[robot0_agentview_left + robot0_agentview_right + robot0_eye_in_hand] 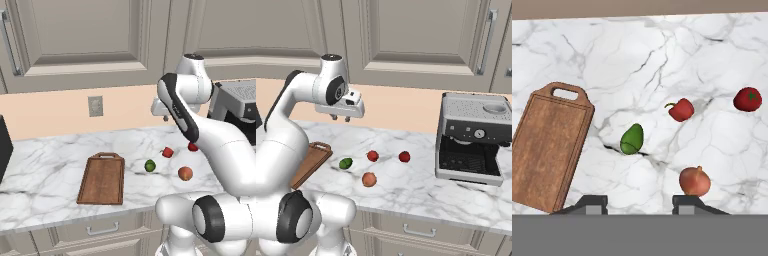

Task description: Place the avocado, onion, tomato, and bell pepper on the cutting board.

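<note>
A green avocado [632, 139] lies on a white marble counter [45, 155], near a bare wooden cutting board [102, 179]. A red bell pepper [681, 109], tomato [747, 99] and orange onion [694, 181] sit nearby. The gripper [340, 118] hovers above, jaws released. Beige cabinets [75, 35] hang overhead; an espresso machine [473, 137] stands at the right.
</note>
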